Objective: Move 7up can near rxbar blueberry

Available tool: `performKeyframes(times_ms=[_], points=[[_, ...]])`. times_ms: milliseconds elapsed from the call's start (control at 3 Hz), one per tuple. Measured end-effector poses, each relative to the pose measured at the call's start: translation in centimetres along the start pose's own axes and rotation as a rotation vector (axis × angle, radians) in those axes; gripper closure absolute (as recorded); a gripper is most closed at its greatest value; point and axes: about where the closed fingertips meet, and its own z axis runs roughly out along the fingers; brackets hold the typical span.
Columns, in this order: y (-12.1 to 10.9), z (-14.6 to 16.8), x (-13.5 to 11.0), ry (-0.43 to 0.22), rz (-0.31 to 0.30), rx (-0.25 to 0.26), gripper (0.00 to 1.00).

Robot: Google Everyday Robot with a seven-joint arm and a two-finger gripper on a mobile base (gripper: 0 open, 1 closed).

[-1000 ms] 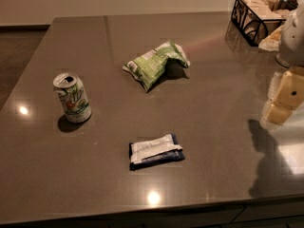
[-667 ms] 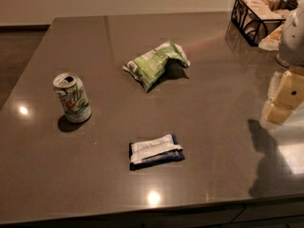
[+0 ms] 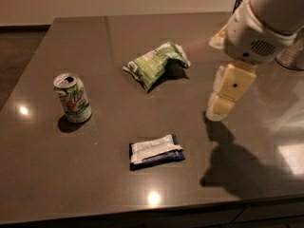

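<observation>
The 7up can (image 3: 72, 98) stands upright on the left part of the dark table (image 3: 57, 175), with a silver top and a white and green body. The rxbar blueberry (image 3: 156, 151) lies flat near the table's front middle, dark blue with a wide white band. It is well right of the can and in front of it. My gripper (image 3: 223, 96) hangs from the white arm (image 3: 259, 27) above the right part of the table. It is right of and behind the bar, far from the can, and holds nothing.
A crumpled green-and-white snack bag (image 3: 156, 64) lies behind the bar at the table's middle. The table's front edge (image 3: 142, 215) runs just below the bar. The arm's shadow (image 3: 232, 170) falls on the front right.
The arm and gripper have moved left over the table, toward the middle. They now cover the wire basket at the back right. The can, bar and bag have not moved.
</observation>
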Motion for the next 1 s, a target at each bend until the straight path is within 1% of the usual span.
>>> performKeyframes(times_ms=[333,667,1000], points=[[0.5,3.1,-5.7,-0.103,-0.025,-0.045,0.00],[1.5,5.8,-11.2,-0.195,-0.055,-0.090,0.00],[2.5,8.9,-16.1,-0.260,-0.079,-0.123,0.00]])
